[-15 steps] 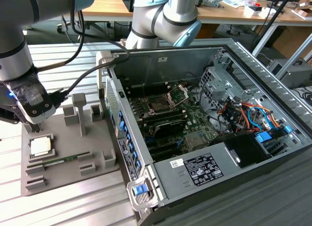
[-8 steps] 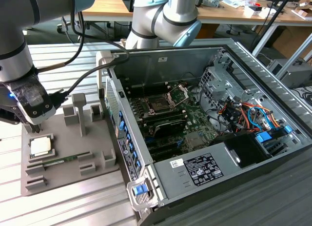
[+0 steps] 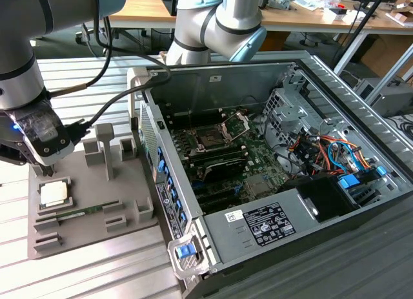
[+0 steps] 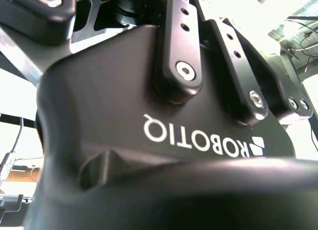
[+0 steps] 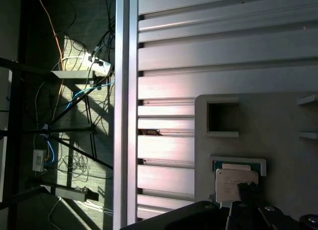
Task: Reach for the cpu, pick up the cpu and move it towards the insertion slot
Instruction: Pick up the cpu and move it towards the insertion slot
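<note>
Grey tray [image 3: 87,186] — cpu [image 3: 53,194] in its recess, gripper [image 3: 46,172] just above.

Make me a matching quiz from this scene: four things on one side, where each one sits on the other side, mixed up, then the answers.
Things:
1. cpu
2. insertion slot
3. memory stick
4. end effector

Places:
A. on the board inside the open computer case
B. lying in a long narrow recess of the grey tray
C. poised close above the cpu
D. sitting in a square recess of the grey tray

Pairs: 1-D, 2-A, 3-B, 4-C
</note>
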Robot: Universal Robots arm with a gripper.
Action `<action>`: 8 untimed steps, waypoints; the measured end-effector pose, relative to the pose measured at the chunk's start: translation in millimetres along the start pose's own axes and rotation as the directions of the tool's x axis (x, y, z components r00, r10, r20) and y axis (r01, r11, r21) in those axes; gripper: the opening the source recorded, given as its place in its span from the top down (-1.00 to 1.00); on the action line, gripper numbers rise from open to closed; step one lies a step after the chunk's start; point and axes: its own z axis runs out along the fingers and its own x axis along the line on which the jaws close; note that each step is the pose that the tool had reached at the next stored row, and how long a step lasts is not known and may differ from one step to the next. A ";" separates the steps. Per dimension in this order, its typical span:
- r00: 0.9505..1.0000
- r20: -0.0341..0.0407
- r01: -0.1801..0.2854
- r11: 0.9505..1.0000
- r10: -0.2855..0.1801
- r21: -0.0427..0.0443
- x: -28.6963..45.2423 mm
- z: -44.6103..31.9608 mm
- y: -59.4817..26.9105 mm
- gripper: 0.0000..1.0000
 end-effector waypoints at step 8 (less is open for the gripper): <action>1.000 0.000 0.000 1.000 0.000 0.000 0.1 2.2 -0.1 0.79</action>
